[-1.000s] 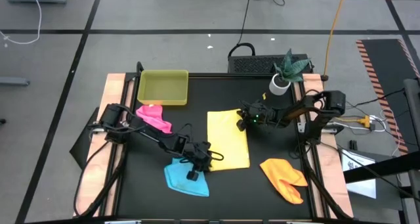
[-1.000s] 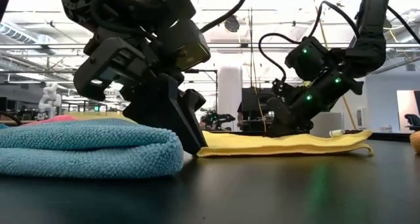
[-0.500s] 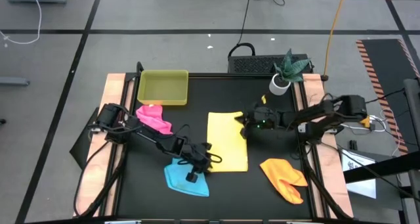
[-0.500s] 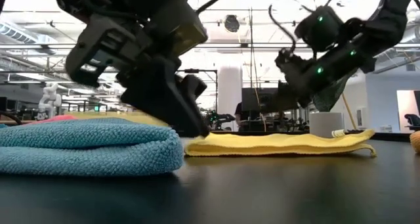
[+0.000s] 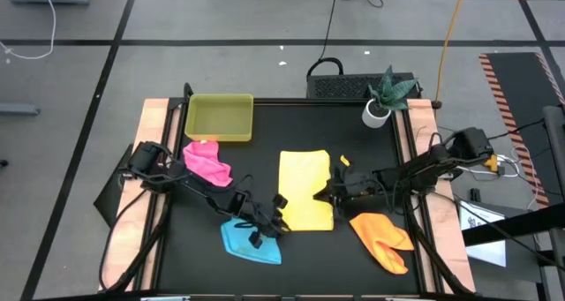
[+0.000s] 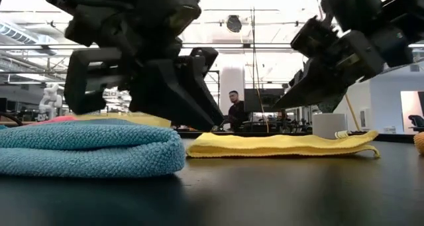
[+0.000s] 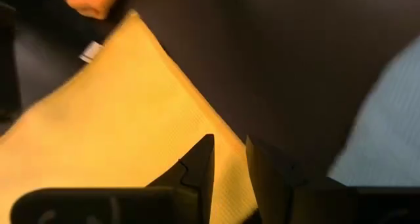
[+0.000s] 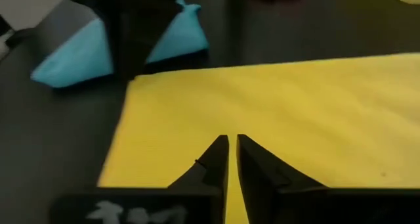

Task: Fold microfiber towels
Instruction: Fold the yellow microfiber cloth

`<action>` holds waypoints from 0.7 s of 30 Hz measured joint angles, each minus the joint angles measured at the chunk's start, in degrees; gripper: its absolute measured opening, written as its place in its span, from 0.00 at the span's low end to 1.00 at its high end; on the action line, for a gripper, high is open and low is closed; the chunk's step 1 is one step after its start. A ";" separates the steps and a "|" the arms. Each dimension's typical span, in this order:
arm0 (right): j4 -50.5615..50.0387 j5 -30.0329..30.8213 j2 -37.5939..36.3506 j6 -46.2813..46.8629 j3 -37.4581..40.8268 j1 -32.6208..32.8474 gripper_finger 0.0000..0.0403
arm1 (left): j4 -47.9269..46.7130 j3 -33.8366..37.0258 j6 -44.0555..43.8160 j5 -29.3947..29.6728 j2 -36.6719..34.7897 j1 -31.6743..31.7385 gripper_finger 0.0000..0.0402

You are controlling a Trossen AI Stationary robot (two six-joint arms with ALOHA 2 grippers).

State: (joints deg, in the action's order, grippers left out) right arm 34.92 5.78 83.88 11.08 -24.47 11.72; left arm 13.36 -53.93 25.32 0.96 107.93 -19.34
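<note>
High view puts my left gripper (image 5: 281, 214) over the near left corner of the yellow towel (image 5: 305, 189), with the sky blue towel (image 5: 251, 238) just beside it. Its fingers (image 7: 200, 165) stand slightly apart, grasping nothing. My right gripper (image 5: 325, 192) hangs at the yellow towel's right edge, fingers nearly closed around nothing. The orange towel (image 5: 381, 237) lies near it, the pink towel (image 5: 208, 159) well apart.

A yellow-green tray (image 5: 219, 118) and potted plant (image 5: 381, 96) sit on the table (image 5: 291, 133).
</note>
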 joint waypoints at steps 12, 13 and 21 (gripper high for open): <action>-1.04 0.02 -0.97 -2.81 -0.06 1.91 0.11 | -6.16 -0.17 4.24 3.28 1.30 -0.52 0.23; -1.63 0.02 -0.95 -2.81 -0.05 1.96 0.11 | -6.10 -0.17 4.32 3.42 1.32 -0.46 0.23; -1.64 0.00 -0.97 -6.16 -0.06 5.15 0.13 | -4.26 -0.11 4.33 3.80 1.56 -0.41 0.23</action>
State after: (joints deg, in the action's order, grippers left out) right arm 33.28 5.78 82.91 4.92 -24.53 16.87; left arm 9.10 -54.04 29.65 4.76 109.50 -19.75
